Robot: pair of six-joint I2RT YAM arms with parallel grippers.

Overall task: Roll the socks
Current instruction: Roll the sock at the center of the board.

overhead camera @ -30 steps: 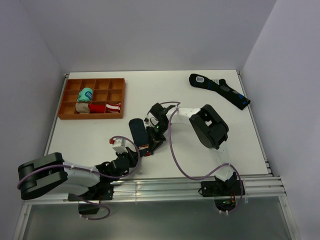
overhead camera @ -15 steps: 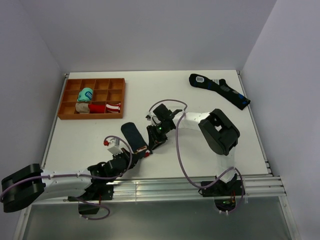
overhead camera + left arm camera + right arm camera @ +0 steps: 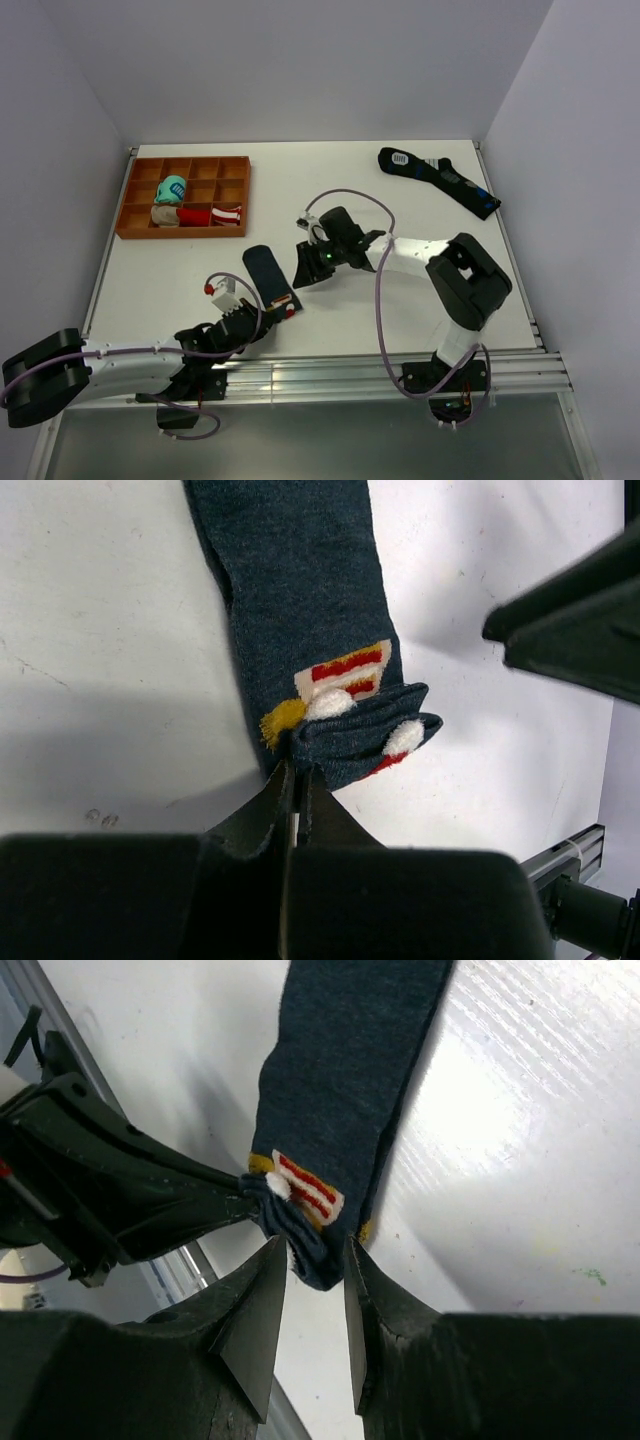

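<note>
Your left gripper point(image 3: 297, 765) pinched the socks point(image 3: 262, 268) at their 5 o'clock end; they ran toward 11, your right gripper point(image 3: 312, 1260) narrowly open alongside.

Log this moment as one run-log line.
task: roll socks | left gripper: shut on socks, patch end folded over | right gripper: open, by the fold | roll: barely begun

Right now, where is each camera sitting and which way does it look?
Top camera: above and behind the arms, looking down on the white table; both arms show.
Left wrist camera: on the left gripper, looking along shut fingers pinching the short dark navy sock pair.
Right wrist camera: on the right gripper, looking down past open fingers.
All three share the sock pair's red-white-yellow patch end.
</note>
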